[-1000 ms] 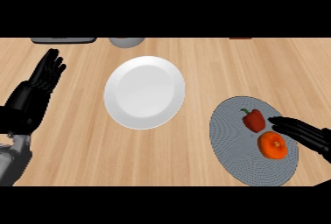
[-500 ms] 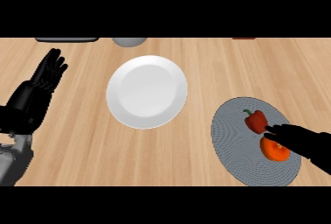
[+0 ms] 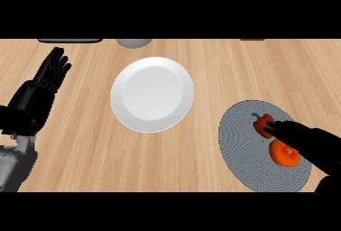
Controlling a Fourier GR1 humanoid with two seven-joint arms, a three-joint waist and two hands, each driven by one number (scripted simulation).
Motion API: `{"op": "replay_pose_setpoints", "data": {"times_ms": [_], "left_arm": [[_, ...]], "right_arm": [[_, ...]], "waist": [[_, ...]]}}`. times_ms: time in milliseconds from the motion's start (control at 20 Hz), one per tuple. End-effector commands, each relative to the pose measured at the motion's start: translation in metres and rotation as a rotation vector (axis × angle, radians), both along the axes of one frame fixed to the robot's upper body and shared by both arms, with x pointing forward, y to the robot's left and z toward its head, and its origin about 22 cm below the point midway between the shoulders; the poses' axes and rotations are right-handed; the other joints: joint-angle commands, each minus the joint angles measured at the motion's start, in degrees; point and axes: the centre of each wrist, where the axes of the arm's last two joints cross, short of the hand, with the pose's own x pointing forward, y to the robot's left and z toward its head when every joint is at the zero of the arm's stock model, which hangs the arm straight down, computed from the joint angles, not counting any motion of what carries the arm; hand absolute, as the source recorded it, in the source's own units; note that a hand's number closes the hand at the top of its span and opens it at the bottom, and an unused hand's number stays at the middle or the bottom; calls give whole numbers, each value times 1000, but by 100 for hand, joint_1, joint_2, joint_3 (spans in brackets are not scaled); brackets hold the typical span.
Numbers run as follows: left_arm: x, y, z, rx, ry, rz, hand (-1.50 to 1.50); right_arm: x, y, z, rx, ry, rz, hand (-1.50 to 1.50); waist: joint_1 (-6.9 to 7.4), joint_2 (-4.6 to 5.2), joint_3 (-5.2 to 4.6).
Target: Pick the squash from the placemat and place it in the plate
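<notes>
The right hand [image 3: 307, 143] reaches over the grey placemat [image 3: 248, 149], fingers extended and uncurled, partly covering the orange squash [image 3: 283, 155] beside a red pepper [image 3: 262, 123]. The white plate [image 3: 152, 94] sits apart; the left hand [image 3: 41, 88] rests open.

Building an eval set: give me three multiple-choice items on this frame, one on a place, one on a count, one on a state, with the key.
1. Where is the orange squash?
A. on the white plate
B. on the grey placemat
C. on bare counter

2. How many food items lie on the placemat?
A. one
B. two
C. four

3. What is on the white plate?
A. nothing
B. the squash
C. the red pepper

Key:
1 B: the squash lies on the placemat, partly under the right hand.
2 B: only the squash and the red pepper lie there.
3 A: the plate shows only its white surface; the left hand rests open at the left edge.
</notes>
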Motion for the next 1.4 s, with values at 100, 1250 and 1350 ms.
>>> {"op": "replay_pose_setpoints", "data": {"times_ms": [100, 1250, 1350], "left_arm": [[-13, 4, -9, 12, 4, -8, 0], [-7, -4, -14, 3, -11, 1, 0], [-1, 2, -9, 5, -1, 8, 0]], "right_arm": [[-4, 1, -39, -110, 25, -41, -150], [36, -16, -110, -96, 59, -54, 150], [28, 5, -120, -32, -72, 3, 150]], "waist": [[-6, -8, 2], [-1, 1, 2], [-12, 1, 5]]}}
